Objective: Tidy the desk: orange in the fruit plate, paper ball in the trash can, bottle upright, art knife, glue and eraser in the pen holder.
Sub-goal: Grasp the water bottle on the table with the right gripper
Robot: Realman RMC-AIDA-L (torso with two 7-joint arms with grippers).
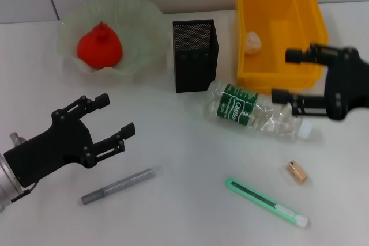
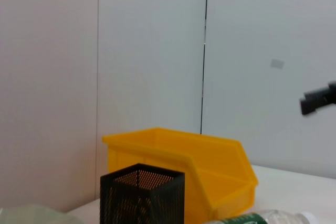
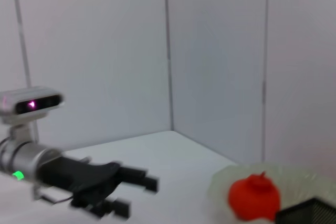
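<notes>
An orange [image 1: 99, 48] lies in the pale fruit plate [image 1: 144, 33] at the back left; it also shows in the right wrist view [image 3: 254, 199]. A paper ball [image 1: 253, 41] lies in the yellow trash can [image 1: 300, 27]. A clear bottle [image 1: 253, 113] with a green label lies on its side mid-table. The black mesh pen holder [image 1: 195, 56] stands behind it. A green art knife [image 1: 265, 201], a grey glue stick [image 1: 118, 185] and a small tan eraser [image 1: 296, 172] lie at the front. My left gripper [image 1: 115, 114] is open and empty at the front left. My right gripper [image 1: 284, 75] is open and empty over the bottle's cap end.
The left wrist view shows the trash can [image 2: 184, 166], the pen holder [image 2: 142, 192] and the bottle's top [image 2: 262, 217]. The right wrist view shows the left gripper [image 3: 137, 196] and the plate [image 3: 220, 187]. White walls stand behind the table.
</notes>
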